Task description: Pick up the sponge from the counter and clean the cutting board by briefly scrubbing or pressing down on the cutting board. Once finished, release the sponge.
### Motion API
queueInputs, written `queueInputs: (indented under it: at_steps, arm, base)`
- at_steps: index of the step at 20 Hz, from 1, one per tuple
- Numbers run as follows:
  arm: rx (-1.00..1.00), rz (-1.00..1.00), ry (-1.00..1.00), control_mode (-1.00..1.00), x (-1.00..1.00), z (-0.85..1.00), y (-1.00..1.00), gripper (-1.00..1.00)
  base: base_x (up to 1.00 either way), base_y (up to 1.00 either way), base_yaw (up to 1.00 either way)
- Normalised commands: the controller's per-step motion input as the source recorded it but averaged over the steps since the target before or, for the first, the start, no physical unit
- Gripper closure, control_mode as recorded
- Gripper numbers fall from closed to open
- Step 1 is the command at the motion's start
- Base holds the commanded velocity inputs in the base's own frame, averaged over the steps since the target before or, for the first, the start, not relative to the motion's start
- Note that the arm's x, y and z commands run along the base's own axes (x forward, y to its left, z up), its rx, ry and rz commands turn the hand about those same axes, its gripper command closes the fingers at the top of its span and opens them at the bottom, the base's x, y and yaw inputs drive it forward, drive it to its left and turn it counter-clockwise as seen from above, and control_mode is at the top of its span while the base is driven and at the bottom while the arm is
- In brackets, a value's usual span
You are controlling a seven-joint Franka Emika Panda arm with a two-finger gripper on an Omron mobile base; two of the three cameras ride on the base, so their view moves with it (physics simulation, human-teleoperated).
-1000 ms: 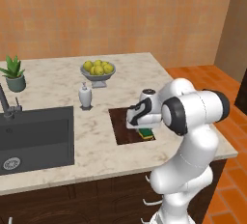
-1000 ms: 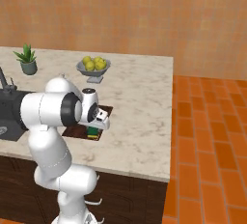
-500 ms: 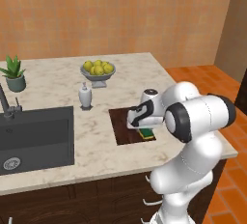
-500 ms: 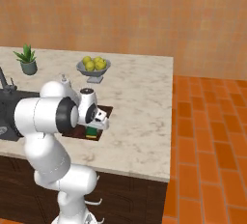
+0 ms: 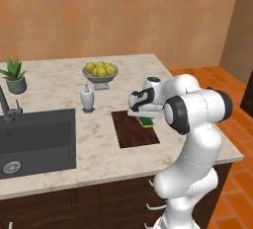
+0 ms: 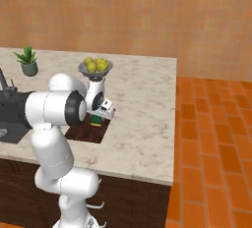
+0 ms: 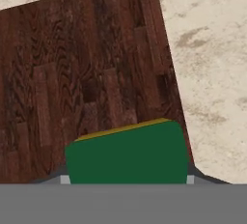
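Since prev. frame we see a clear shift: gripper (image 5: 146, 119) has moved forward, jaws clamped on sponge (image 7: 126, 153), which sits at far-right corner of board (image 5: 133, 132) on counter (image 5: 99, 146).

Left base view: behind and left of the arm, looking forward and down over the counter (image 5: 59, 149), taking in the sink (image 5: 34, 136), cutting board (image 5: 133, 129) and lemon bowl (image 5: 100, 73). Right base view: behind and right, sharing the counter (image 6: 142, 109), board (image 6: 88, 131) and bowl (image 6: 95, 68). Hand view: very near, facing down onto the board (image 7: 87, 73), the sponge (image 7: 128, 153) at its bottom.
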Motion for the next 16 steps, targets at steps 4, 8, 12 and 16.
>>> queueInputs:
  at_steps: [4,8,12,16]
  arm:
    - [-0.02,-0.02,0.12,-1.00,0.52,0.00,0.06,1.00]
    - [-0.01,0.00,0.05,-1.00,0.11,-0.49,0.00,1.00]
    - [-0.02,0.00,0.00,-1.00,-0.01,-0.83,0.00,1.00]
    - [0.00,0.00,-0.01,-1.00,0.04,-0.39,0.00,1.00]
  base:
    - [0.00,0.00,0.00]
    - [0.00,0.00,0.00]
    - [0.00,0.00,0.00]
    - [0.00,0.00,0.00]
